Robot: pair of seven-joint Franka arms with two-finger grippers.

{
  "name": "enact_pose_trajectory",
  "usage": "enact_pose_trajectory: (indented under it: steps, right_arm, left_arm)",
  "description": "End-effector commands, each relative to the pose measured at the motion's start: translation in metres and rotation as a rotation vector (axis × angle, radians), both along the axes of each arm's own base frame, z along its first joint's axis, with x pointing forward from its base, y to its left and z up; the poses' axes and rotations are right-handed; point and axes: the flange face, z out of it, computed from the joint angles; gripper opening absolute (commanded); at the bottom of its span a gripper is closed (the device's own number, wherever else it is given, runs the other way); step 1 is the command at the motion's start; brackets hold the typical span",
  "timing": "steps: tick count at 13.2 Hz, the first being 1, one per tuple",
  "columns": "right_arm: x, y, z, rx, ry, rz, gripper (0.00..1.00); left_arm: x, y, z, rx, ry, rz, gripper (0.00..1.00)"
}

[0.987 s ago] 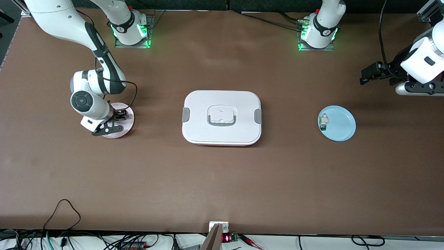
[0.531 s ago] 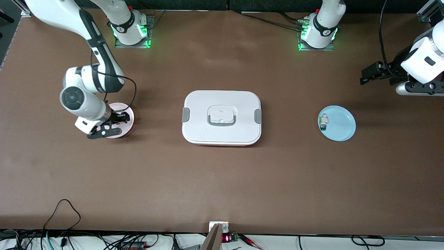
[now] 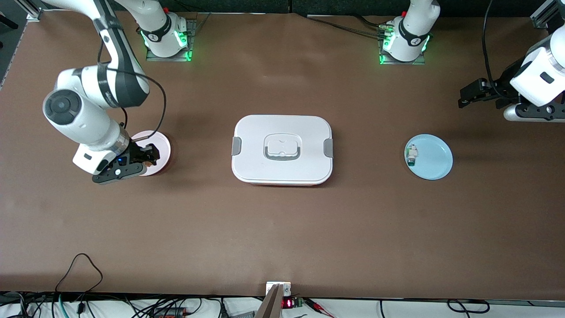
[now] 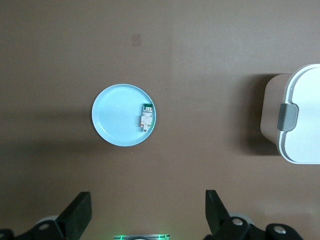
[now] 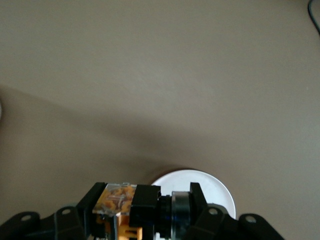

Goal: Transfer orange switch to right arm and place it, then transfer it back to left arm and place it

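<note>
The orange switch (image 5: 135, 205), a small black block with orange markings, hangs between the fingers of my right gripper (image 5: 145, 205), which is shut on it. In the front view that gripper (image 3: 148, 155) is lifted over the pale pink plate (image 3: 160, 142) toward the right arm's end of the table. The white box (image 3: 282, 150) with grey latches sits mid-table, its corner showing as the box (image 4: 300, 120) in the left wrist view. My left gripper (image 3: 468, 96) waits high near the left arm's end, fingers (image 4: 80, 212) wide open with nothing between them.
A light blue plate (image 3: 435, 159) lies toward the left arm's end and carries a small white-grey part with a green tip (image 3: 412, 154); both show in the left wrist view as plate (image 4: 117, 120) and part (image 4: 146, 116). Cables run along the table's near edge.
My right arm has risen from the pink plate with the switch in its grip, drifting toward the table's end. The left arm has not moved.
</note>
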Motion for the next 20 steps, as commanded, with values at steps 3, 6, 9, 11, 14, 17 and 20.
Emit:
enact_pose_trajectory:
  steps: [3,6,9,11,14,17,20]
  right_arm:
    - [0.008,0.036,0.084,0.228,-0.053,0.123,0.34]
    - [-0.006,0.078,0.106,0.318,-0.089,0.276,0.34]
    - [-0.014,0.113,0.12,0.473,-0.133,0.447,0.34]
    - [-0.02,0.132,0.125,0.561,-0.18,0.589,0.34]
    - [-0.017,0.143,0.121,0.797,-0.288,0.71,0.34]
    - [-0.016,0.152,0.114,0.871,-0.362,0.807,0.34]
    - [-0.014,0.166,0.1,0.981,-0.479,0.902,0.34]
  left_arm:
    - [0.001,0.0,0.006,-0.02,-0.007,-0.011,1.0]
    - [0.001,0.0,0.006,-0.02,-0.007,-0.011,1.0]
    - [0.001,0.0,0.006,-0.02,-0.007,-0.011,1.0]
    - [0.001,0.0,0.006,-0.02,-0.004,-0.011,1.0]
    - [0.0,-0.001,0.005,-0.021,0.002,-0.024,1.0]
    - [-0.003,0.0,0.001,-0.02,0.038,-0.026,1.0]
    - [-0.008,-0.001,-0.009,-0.024,0.113,-0.032,1.0]
